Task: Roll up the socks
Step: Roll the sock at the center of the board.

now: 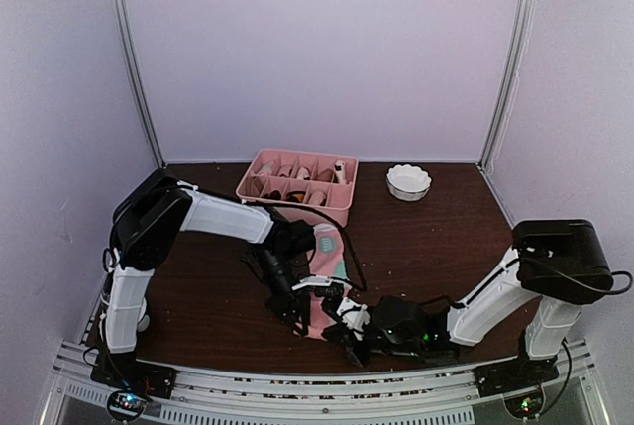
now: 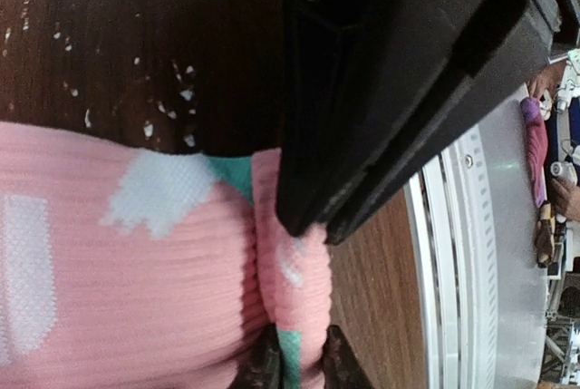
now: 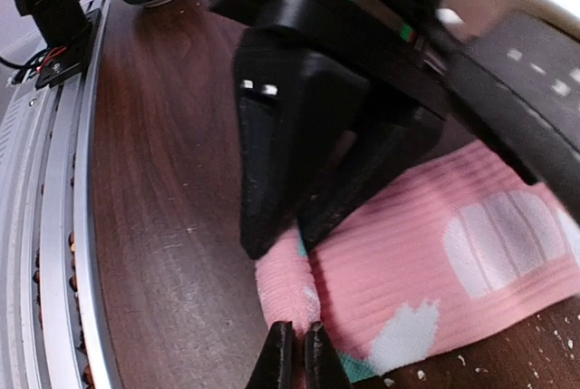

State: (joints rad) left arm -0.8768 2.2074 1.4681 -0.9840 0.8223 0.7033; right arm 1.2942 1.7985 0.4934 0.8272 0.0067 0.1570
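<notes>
Robot lab test cell: plain white panel walls (image 1: 317,49) framed by aluminium posts (image 1: 134,58), dark wooden table (image 1: 436,247), two arms (image 1: 223,215) bolted to a slotted metal rail (image 1: 327,385) carrying lit circuit boards (image 1: 126,403).

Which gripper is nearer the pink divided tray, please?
Left. The left gripper is at the pink sock, in front of the tray; the right gripper is on the sock too, only slightly farther off.

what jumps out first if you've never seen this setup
The left hand and the right hand meet tip to tip on a pink sock with white and teal patches at the near edge of the table, the right pinching its folded end. At the far edge stand a pink divided tray and a small white bowl.
</notes>
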